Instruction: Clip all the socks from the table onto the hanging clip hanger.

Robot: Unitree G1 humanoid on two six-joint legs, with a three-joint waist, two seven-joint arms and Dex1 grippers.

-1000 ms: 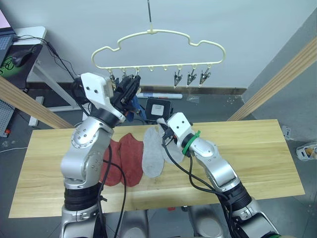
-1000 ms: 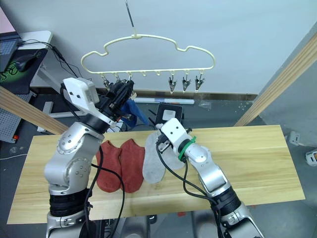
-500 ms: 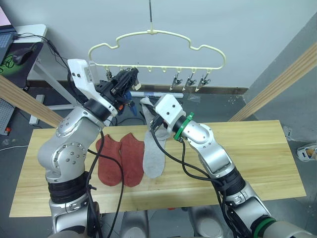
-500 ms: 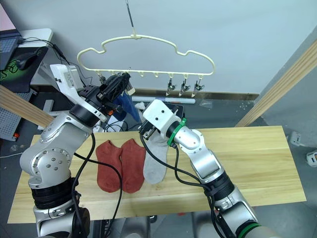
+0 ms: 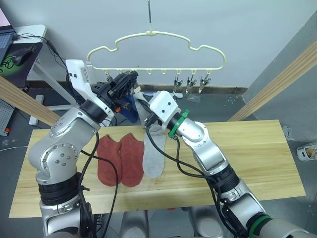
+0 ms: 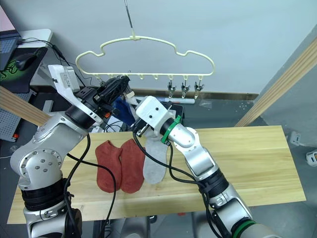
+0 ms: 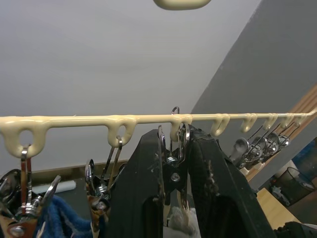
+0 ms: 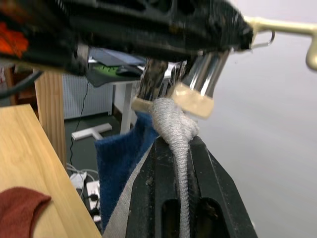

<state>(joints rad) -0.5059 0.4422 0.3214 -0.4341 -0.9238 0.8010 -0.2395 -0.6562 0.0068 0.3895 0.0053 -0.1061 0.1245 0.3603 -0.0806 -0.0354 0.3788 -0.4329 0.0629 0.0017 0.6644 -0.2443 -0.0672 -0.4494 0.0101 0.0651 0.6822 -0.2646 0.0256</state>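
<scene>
The pale-yellow clip hanger [image 5: 163, 33] hangs above the table's [image 5: 257, 148] far edge. My left gripper [image 5: 132, 78] is shut on one of its metal clips [image 7: 173, 163], left of the middle. A blue sock [image 5: 130, 108] hangs from a clip beside it. My right gripper [image 5: 144, 105] is shut on a grey sock's [image 8: 173, 129] cuff and holds it up against that clip's tips. Grey sock fabric [image 5: 153, 158] reaches down to the tabletop under the right forearm; I cannot tell if it is the same sock. Two rust-red socks [image 5: 120, 159] lie side by side to its left.
Three free clips [image 5: 190, 82] hang on the hanger's right side. Slanted wooden poles stand at the left [image 5: 22, 101] and the right [image 5: 280, 82]. A desk with a mouse [image 5: 22, 49] is behind on the left. The table's right half is bare wood.
My right gripper has lifted the grey sock's cuff from the tabletop up to the clip at the hanger. The left gripper has stayed at the clips, with its arm swung outward.
</scene>
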